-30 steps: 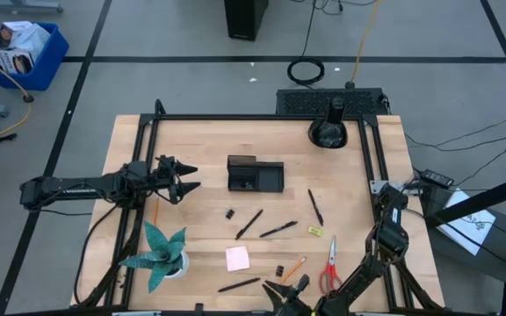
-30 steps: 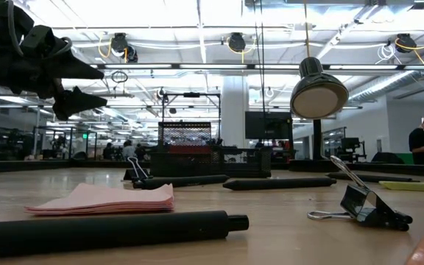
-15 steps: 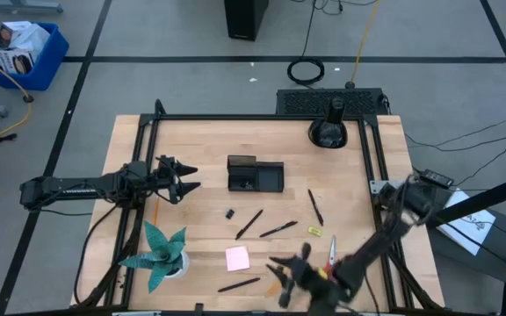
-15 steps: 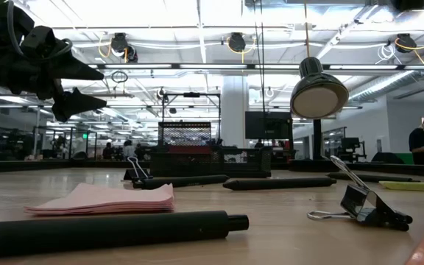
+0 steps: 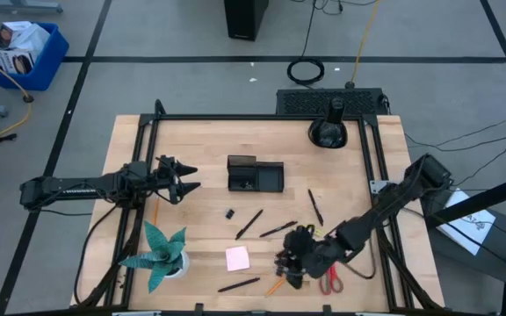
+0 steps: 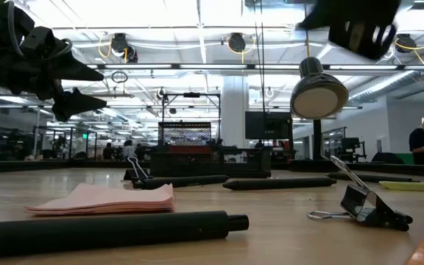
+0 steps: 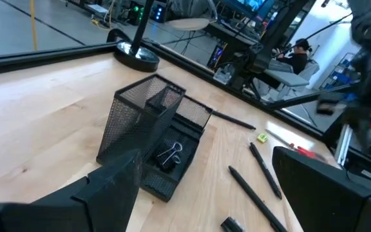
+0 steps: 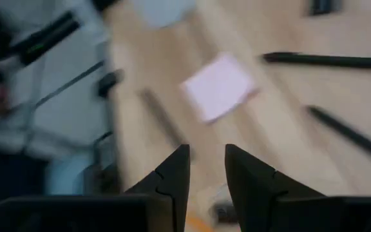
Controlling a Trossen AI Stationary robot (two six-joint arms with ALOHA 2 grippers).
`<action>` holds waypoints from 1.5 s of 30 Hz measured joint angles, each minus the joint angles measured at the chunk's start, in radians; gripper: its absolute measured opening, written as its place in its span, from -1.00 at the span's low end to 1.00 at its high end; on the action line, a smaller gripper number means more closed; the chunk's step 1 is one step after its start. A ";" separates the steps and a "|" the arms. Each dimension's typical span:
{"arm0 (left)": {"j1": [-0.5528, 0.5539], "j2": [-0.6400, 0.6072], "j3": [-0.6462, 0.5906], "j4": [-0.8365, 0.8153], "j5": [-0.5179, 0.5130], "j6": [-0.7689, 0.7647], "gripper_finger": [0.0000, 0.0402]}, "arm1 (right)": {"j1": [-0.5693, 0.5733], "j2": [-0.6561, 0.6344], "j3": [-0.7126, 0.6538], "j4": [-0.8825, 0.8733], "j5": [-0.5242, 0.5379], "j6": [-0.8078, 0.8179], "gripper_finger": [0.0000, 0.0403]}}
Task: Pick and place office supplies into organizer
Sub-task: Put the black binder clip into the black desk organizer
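The black mesh organizer stands mid-table with a binder clip in its low tray. Black pens, a pink sticky-note pad, red-handled scissors, an orange pencil and a small clip lie flat on the wood. My right gripper hangs above the table beside the pad, its fingers a narrow gap apart with nothing between them. Open and idle at the table's left is my left gripper.
A teal spiky plant stands at the near left. A black lamp with a round base stands at the far right. In the low view a binder clip and a pen lie close to the near edge.
My right gripper has moved away from the table's near edge and swung toward the far edge and the pink pad, rolling and tipping from steeply downward to a shallower slant. The supplies on the table stay where they were.
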 joint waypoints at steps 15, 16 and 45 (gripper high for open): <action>0.000 0.000 0.000 -0.013 -0.001 0.004 0.75 | -0.071 0.019 -0.232 0.362 -0.269 -0.105 -0.64; 0.000 0.000 0.000 -0.013 -0.001 0.004 0.75 | -0.077 0.019 -0.248 0.364 -0.283 -0.105 -0.64; 0.000 0.000 0.000 0.016 -0.033 -0.009 0.75 | -0.288 0.019 -0.397 0.607 -0.701 -0.606 -0.67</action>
